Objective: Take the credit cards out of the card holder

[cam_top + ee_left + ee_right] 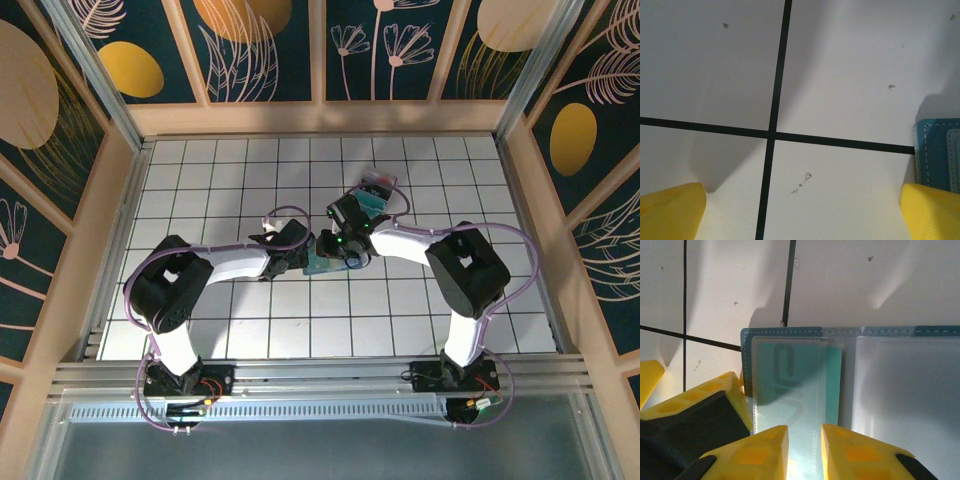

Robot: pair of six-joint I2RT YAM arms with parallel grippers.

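The slate-blue card holder lies open on the white gridded table between my two grippers. In the right wrist view its left clear sleeve holds a teal credit card, and its right panel shows no card. My right gripper points down at that card. Its yellow fingertips stand a narrow gap apart, with the card's face showing between them. My left gripper is wide open over bare table, and the holder's stitched corner lies just beyond its right finger.
A clear tray with red and teal contents sits behind the right gripper. Another yellow and black finger rests at the holder's left edge. Wooden walls ring the table.
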